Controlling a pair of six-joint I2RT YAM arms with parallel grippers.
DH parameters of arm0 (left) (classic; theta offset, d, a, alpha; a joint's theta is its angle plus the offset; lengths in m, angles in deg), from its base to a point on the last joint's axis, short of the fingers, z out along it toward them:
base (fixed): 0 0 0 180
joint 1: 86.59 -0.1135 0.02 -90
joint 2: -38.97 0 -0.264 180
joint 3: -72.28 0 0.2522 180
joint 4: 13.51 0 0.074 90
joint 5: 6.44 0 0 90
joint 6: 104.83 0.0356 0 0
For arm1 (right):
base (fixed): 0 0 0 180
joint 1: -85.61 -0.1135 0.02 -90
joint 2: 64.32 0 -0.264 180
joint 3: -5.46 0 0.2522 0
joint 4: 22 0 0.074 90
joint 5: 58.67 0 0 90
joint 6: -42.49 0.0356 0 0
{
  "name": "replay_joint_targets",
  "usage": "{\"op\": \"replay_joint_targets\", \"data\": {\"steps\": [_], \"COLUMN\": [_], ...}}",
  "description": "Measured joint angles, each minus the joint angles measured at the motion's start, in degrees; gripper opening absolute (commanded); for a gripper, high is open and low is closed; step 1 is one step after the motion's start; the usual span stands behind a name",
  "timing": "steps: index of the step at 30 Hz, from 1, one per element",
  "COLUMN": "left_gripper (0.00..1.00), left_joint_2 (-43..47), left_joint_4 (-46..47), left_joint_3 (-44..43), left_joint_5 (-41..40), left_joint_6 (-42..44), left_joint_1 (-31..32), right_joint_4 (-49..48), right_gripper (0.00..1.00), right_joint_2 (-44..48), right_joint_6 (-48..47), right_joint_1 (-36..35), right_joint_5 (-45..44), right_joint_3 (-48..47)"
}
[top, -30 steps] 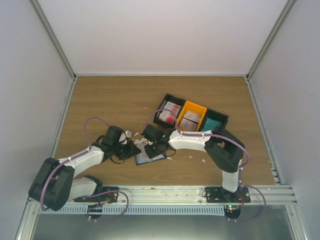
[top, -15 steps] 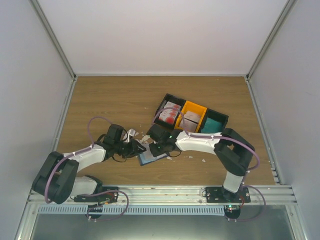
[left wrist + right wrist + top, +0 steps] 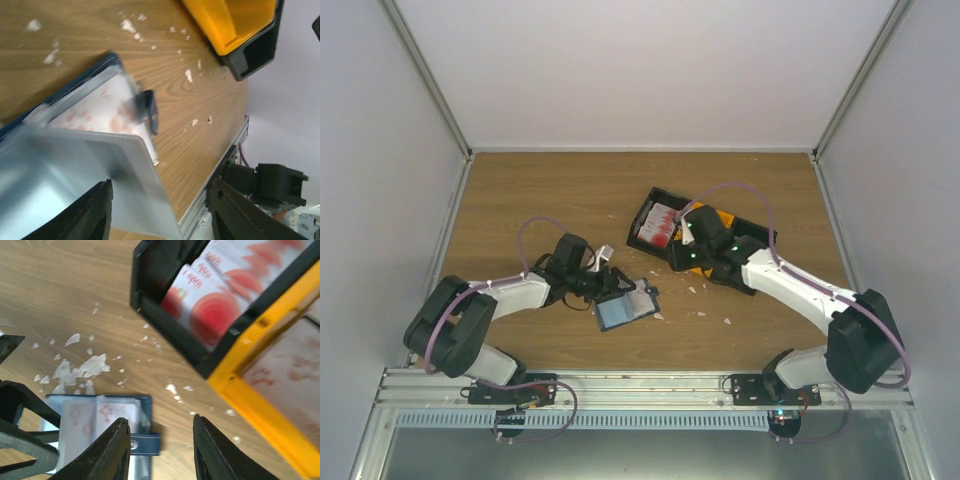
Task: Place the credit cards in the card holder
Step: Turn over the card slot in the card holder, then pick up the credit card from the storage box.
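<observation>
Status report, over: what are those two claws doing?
Left gripper open, straddling flap of the dark navy folding card holder. Right gripper open, empty, near red-and-white plastic credit cards in a black tray. Torn white scraps on table.

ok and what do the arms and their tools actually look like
Both arms are alike: the left arm and right arm have white link shells with bulky black joints, and a thin purple cable loops along each. Small green lights glow near the right wrist. The left tool and right tool each have two plain black fingers.
</observation>
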Motion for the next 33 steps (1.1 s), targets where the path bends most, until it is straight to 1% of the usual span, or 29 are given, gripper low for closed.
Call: {"op": "replay_joint_targets", "data": {"steps": [4,7,12,16,20,22,24,27,31,33], "left_gripper": [0.66,0.70,0.72,0.68,0.60,0.57,0.57,0.57,0.57,0.55], "left_joint_2": [-1.7,-2.1,1.2,4.7,3.8,2.0,-0.6,-5.0,-9.6,-11.9], "left_joint_4": [2.7,3.9,2.0,0.2,0.1,1.1,2.2,3.9,6.2,7.8], "left_joint_3": [-2.5,-2.8,-3.7,-5.3,-7.3,-8.3,-9.3,-10.6,-11.5,-12.2], "left_joint_5": [0.0,-0.5,-5.3,-9.6,-12.2,-12.8,-13.2,-14.1,-14.6,-14.6], "left_joint_6": [-0.3,-0.1,0.5,0.8,-0.6,-1.9,-3.4,-5.4,-7.7,-8.5], "left_joint_1": [1.3,1.3,0.3,-2.4,-4.1,-4.2,-4.2,-4.2,-4.2,-4.2], "right_joint_4": [2.1,4.2,7.2,9.9,14.3,16.3,18.2,20.7,22.6,23.2], "right_gripper": [0.44,0.47,0.48,0.49,0.48,0.44,0.41,0.42,0.44,0.44], "right_joint_2": [1.9,0.7,-7.6,-16.1,-24.3,-28.6,-32.3,-36.6,-39.7,-40.9], "right_joint_6": [-3.7,-7.2,-14.5,-21.5,-27.7,-30.4,-32.9,-35.7,-38.5,-39.2], "right_joint_1": [5.2,7.4,7.9,7.9,7.9,7.9,7.9,7.9,7.7,7.7], "right_joint_5": [1.7,3.3,5.5,6.4,6.3,6.1,5.9,5.3,3.9,3.1], "right_joint_3": [-0.7,-3.9,-16.0,-24.7,-31.8,-35.8,-39.3,-43.1,-44.0,-44.0]}}
